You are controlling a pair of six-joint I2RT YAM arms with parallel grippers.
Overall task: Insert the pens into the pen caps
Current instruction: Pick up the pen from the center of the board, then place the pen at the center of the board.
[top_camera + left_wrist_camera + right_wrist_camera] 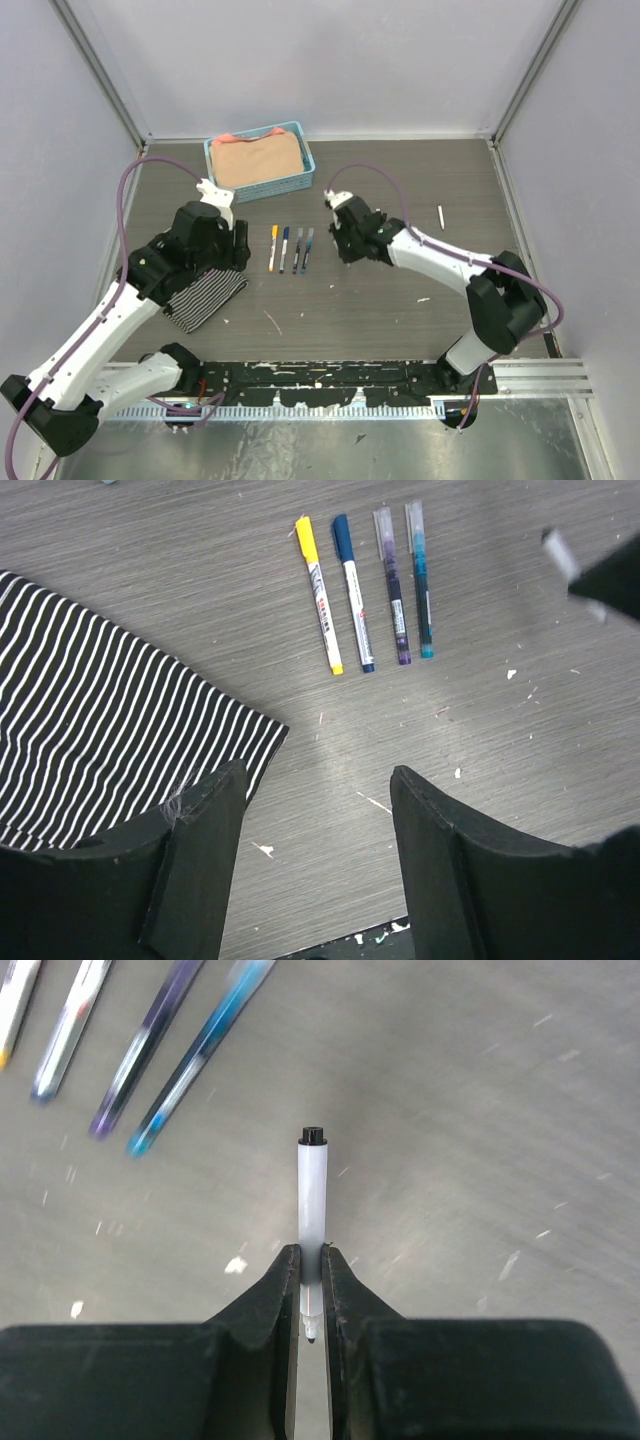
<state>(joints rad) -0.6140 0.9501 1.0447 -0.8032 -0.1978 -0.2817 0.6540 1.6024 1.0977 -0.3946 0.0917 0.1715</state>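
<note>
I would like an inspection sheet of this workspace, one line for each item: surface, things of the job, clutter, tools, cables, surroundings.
Surface: dark wood-grain table, small white flecks.
Job's things: four pens in a row, seemingly capped; one white pen in the right tool.
Clutter: striped cloth; blue basket holding tan cloth; thin white stick alone at right.
Tools: left tool open, empty; right tool shut on the white pen.
Cables: purple cable along each arm.
Surroundings: pale walls, metal frame posts.
</note>
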